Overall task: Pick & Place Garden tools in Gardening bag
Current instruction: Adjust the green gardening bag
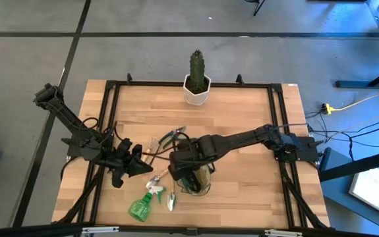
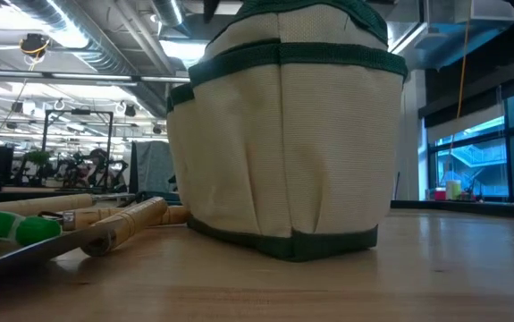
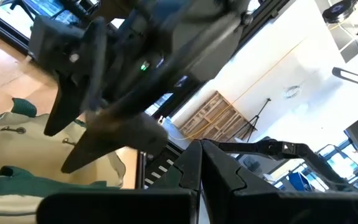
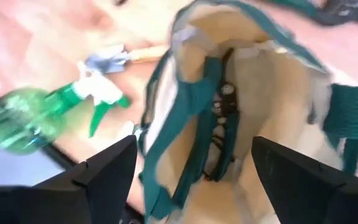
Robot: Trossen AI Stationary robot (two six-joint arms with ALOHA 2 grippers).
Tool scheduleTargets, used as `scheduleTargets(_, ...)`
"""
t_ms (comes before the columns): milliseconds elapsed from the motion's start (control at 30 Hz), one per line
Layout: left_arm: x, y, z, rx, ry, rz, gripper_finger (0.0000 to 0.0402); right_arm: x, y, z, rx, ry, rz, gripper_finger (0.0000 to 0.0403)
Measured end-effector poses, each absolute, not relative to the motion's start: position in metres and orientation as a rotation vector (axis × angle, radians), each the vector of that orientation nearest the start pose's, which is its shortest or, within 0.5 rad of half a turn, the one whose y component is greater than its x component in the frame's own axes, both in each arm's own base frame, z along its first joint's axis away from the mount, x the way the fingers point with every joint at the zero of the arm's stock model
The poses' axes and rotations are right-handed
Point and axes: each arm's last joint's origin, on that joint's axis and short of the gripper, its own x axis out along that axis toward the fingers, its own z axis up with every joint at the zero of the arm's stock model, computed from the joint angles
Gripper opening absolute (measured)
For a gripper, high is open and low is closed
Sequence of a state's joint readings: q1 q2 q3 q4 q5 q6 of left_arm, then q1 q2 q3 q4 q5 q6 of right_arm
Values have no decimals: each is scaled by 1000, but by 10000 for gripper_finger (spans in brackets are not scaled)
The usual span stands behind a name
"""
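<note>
Shears (image 4: 223,118) lie, it seems, inside the bag (image 1: 199,179) right under the wide-open right pincer (image 4: 191,163), while the shut left pincer (image 1: 138,160) waits nearer the bottle (image 1: 141,207).

Gardening bag (image 4: 241,118): cream fabric, green trim, upright, mouth open directly beneath spread right jaws; dark shears (image 4: 223,118) inside. Green spray bottle (image 4: 26,118), wooden-handled trowel (image 4: 126,57): flat, beside bag, outside jaws.
</note>
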State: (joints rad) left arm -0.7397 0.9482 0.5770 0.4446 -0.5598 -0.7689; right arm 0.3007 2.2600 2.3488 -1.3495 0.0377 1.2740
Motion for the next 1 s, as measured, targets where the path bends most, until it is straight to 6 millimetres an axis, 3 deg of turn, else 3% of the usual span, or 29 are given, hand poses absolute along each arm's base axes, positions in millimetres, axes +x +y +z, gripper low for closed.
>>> scheduleTargets(233,164,-129,292,-823,15,-194,1,431,138,304,810,1218,-485,318)
scheduleTargets(433,164,-129,292,-817,15,-194,1,428,137,303,875,1228,-557,313)
scheduleTargets(700,164,-129,292,-804,14,-194,1,429,134,291,928,1190,-681,255)
scheduleTargets(1000,164,-130,292,-797,19,-210,1,434,128,263,918,1221,-728,186)
